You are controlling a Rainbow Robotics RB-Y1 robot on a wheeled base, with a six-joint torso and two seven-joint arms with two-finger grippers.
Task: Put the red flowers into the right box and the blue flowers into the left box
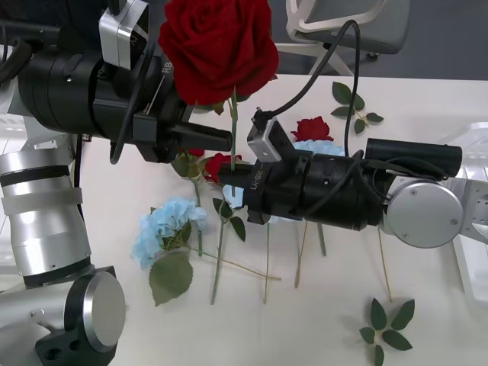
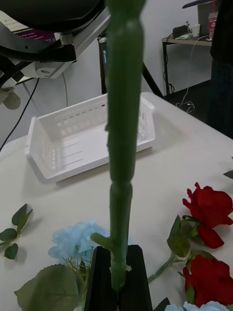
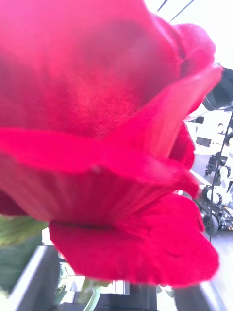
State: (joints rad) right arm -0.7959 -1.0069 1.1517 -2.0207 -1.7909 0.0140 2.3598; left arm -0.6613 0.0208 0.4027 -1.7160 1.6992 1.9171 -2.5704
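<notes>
A red rose (image 1: pixel 217 46) is held upright high over the table, and its bloom (image 3: pixel 107 121) sits right in front of the left wrist camera. My right gripper (image 1: pixel 229 177) is shut on the lower stem (image 2: pixel 121 146), clamped between its black fingers (image 2: pixel 99 282). My left gripper (image 1: pixel 225 137) is open at the stem just under the bloom. Three more red flowers (image 1: pixel 313 126) (image 1: pixel 217 164) lie on the table with blue flowers (image 1: pixel 168 225) (image 1: pixel 316 146). The left box (image 2: pixel 87 141) is beyond them. The right box (image 1: pixel 479 141) shows at the right edge.
Loose green leaf sprigs (image 1: pixel 354 107) (image 1: pixel 385 328) lie at the back and front right of the white table (image 1: pixel 320 305). Bare stems (image 1: pixel 267 259) cross the middle. A chair (image 1: pixel 343 23) stands behind the table.
</notes>
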